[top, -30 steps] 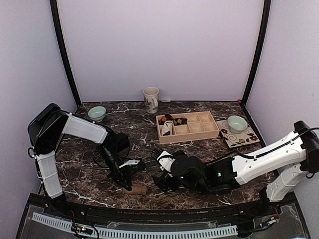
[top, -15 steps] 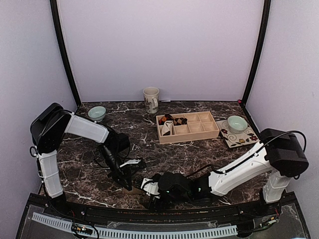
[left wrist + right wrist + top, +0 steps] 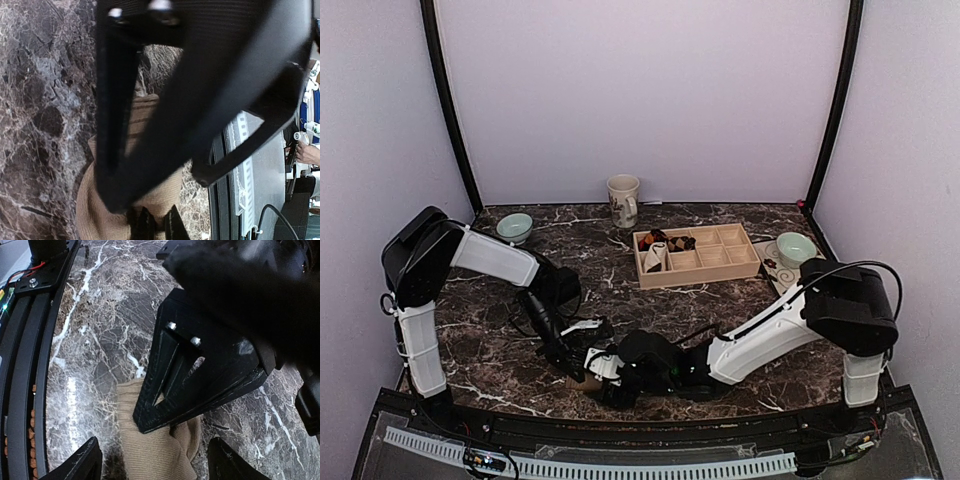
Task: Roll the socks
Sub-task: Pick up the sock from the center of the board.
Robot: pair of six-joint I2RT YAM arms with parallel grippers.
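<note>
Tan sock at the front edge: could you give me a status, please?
Left fingers shut on plain tan fabric sock. Right fingers open, straddling it. Nothing blocking.

L arm (image 3: 492,258), R arm (image 3: 765,335): white shells, blk joints; L claw (image 3: 122,200) matte blk, silver screws (image 3: 115,12).

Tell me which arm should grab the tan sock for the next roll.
Right. The right gripper is open and straddles the tan sock, ready to close on it. The left gripper is shut on the sock, pinning it, so it is not free.
</note>
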